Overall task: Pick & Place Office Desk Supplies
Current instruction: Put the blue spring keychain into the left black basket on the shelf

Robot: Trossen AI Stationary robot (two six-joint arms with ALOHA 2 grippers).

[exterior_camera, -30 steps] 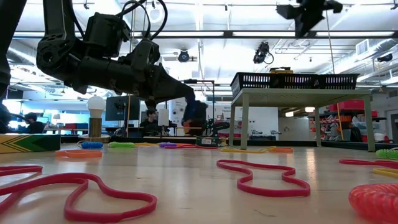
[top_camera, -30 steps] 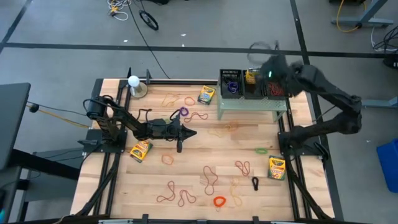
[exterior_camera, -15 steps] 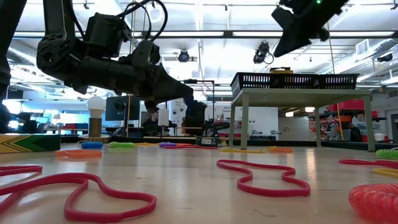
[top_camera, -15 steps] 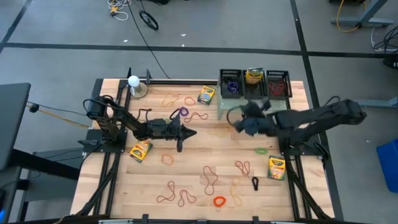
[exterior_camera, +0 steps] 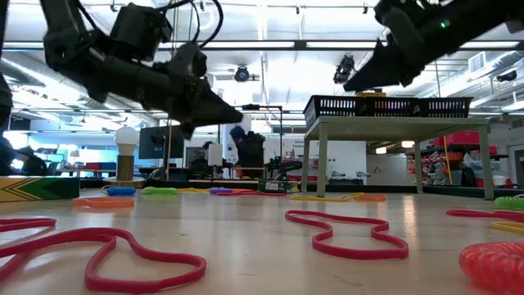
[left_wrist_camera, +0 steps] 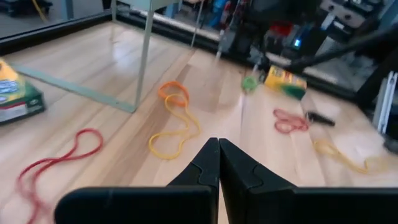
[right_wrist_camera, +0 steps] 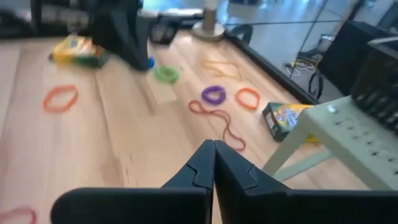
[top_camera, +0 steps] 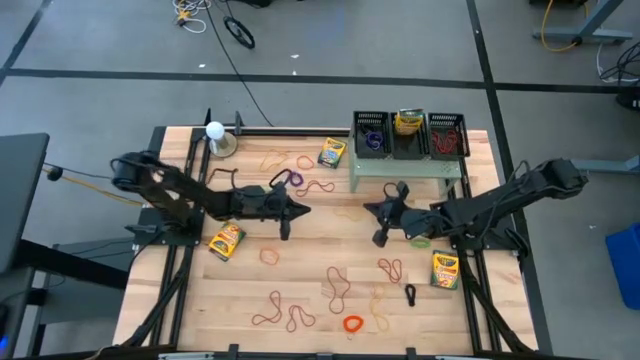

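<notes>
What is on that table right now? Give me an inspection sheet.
Surface: wooden table, bare wood between items.
Job's things: rubber-band loops scattered; three crayon boxes; orange ring; black bins on the green stand hold more.
Clutter: white ball on a round base at the far left corner.
Grippers: left gripper and right gripper shut, empty, above mid-table.
Cables: black cable and yellow cable on the floor.
Surroundings: person beyond the table.
</notes>
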